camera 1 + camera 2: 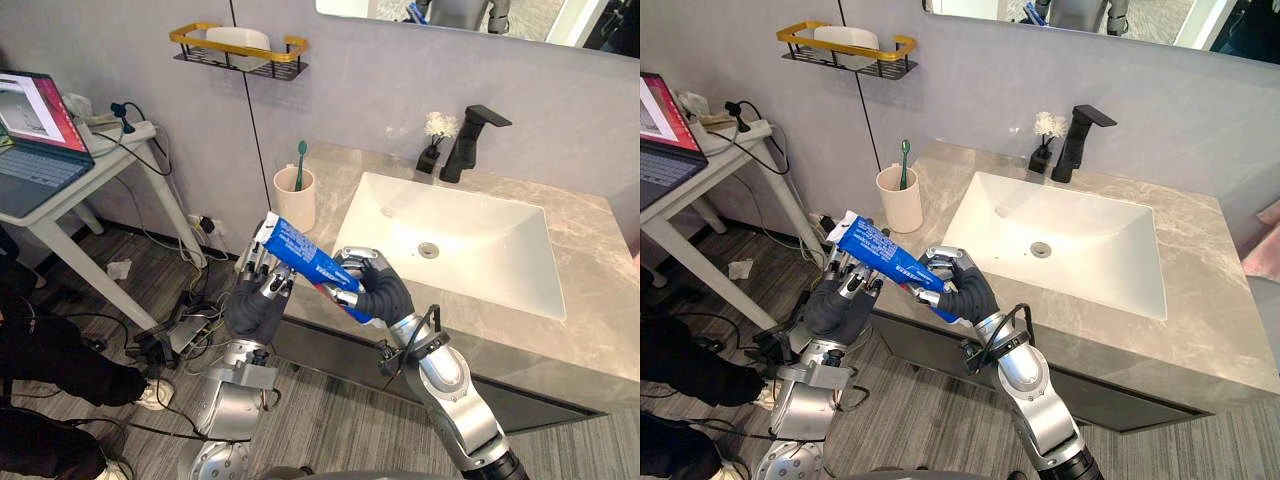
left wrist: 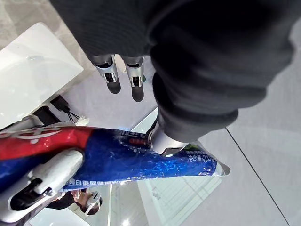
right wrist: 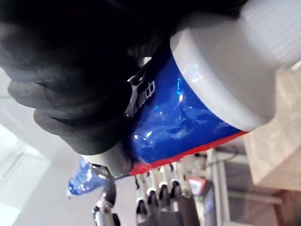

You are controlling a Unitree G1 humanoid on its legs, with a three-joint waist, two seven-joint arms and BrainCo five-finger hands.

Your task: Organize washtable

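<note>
In front of the sink, off its left corner, a toothpaste tube is held in the air between both hands. The tube is soft, glossy blue plastic with a red stripe, a flat crimped tail and a ribbed white cap. Its cap end is gripped by the curled fingers of the right hand. The tail, pointing away from the sink, is touched by the thumb of the left hand, whose fingers are kept straight and apart from the tube.

The sink is a smooth white rectangular basin with a round metal drain, sunk into a grey veined stone worktop. Left of the sink a plain beige cup is stood on the worktop, with a green toothbrush upright in it. Behind the sink an angular matt black tap is mounted, and just beside it a small black vase holding white flowers is placed. Above and left of the sink a gold-and-black wire shelf is fixed to the wall, with a white oval dish in it.
</note>
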